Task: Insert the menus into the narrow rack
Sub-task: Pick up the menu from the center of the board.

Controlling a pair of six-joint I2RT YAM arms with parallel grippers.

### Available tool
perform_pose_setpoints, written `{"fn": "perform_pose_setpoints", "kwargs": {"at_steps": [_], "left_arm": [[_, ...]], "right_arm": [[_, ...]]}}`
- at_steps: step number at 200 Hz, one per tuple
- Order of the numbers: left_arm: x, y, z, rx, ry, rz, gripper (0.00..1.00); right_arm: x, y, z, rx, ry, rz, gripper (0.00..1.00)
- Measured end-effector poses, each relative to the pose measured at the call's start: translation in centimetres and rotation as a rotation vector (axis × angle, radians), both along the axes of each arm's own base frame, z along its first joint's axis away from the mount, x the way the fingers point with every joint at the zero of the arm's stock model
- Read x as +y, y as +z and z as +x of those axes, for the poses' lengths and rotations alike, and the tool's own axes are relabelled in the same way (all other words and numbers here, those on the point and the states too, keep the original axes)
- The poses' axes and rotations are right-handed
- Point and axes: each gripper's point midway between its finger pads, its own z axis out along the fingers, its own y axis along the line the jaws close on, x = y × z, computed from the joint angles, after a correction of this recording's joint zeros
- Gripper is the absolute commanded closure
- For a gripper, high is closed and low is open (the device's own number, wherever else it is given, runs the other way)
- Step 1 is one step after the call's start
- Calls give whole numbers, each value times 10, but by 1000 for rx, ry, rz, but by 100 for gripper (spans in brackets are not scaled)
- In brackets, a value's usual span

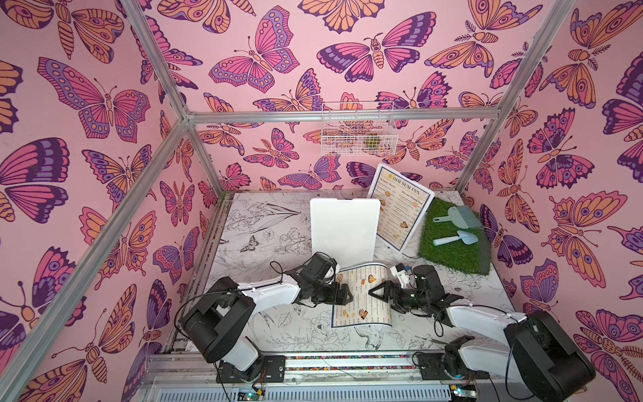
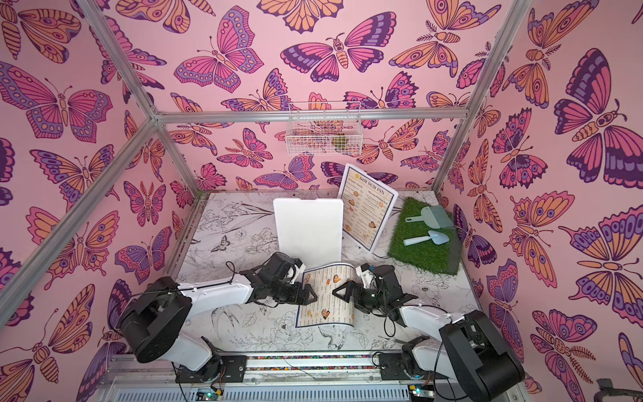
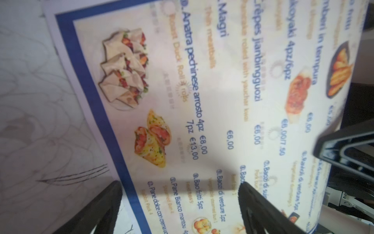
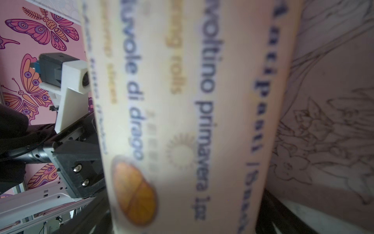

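A curled menu (image 1: 358, 308) lies on the surface (image 1: 278, 323) between the left hand (image 1: 347, 295) and right hand (image 1: 379, 295), both spread wide, gripping nothing. A second menu (image 1: 400, 205) stands tilted beside a white panel (image 1: 342, 228). A wall-hung wire basket (image 1: 358, 130) holds a small greenish object (image 1: 371, 141).

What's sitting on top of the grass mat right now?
On the grass mat lie a pale blue trowel and, behind it, a pale rake-like scoop, apart from each other. Anything under the mat is covered.
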Motion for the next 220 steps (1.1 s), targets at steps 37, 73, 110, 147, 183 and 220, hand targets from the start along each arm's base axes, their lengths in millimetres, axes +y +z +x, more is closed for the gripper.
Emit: {"fn": "perform_pose_setpoints", "kwargs": {"at_steps": [37, 73, 110, 147, 183, 220], "left_arm": [[-7, 0, -2, -8, -25, -1, 7], [-7, 0, -1, -14, -24, 3, 7], [-5, 0, 0, -21, -18, 10, 7], [14, 14, -1, -51, 22, 61, 6], [34, 66, 13, -146, 67, 46, 3], [44, 138, 38, -295, 16, 25, 0]], "right_arm": [[6, 0, 1, -2, 19, -1, 6], [5, -6, -3, 26, 18, -21, 21], [3, -8, -5, 35, 17, -29, 32], [4, -3, -4, -9, 38, -26, 40], [7, 8, -4, -62, 64, -4, 41], [15, 29, -4, -125, 105, 66, 42]]}}
